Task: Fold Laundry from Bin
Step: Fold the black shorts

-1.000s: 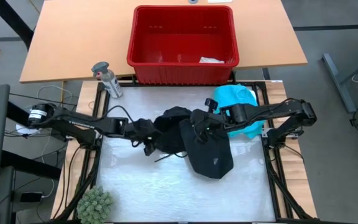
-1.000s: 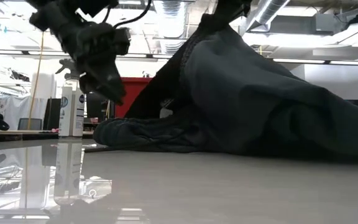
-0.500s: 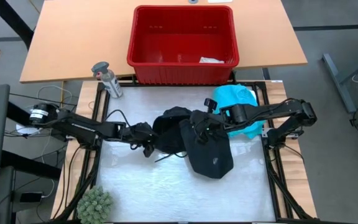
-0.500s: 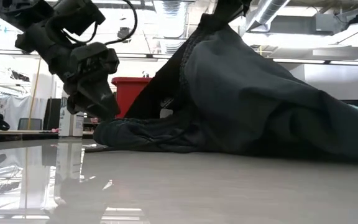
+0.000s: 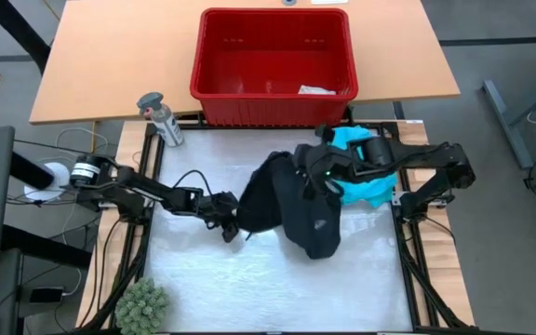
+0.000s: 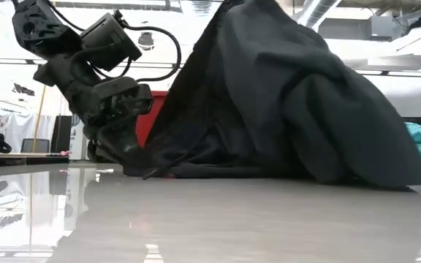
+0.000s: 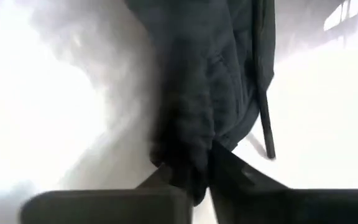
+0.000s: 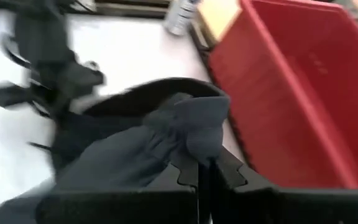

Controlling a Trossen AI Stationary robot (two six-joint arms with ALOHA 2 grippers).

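The black garment (image 5: 291,200) lies just in front of the red bin (image 5: 214,56), being spread for folding; the right gripper (image 5: 316,167) pinches its upper edge, the left gripper (image 5: 232,226) its lower corner (both clamped on cloth); next, I judge, pull apart evenly.

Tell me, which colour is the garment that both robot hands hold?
The garment is black, plain, without pattern; the high view shows it best.

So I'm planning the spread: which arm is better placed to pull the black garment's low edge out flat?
Left. The left gripper is shut on the black garment at its table-level edge, while the right gripper holds its top aloft.
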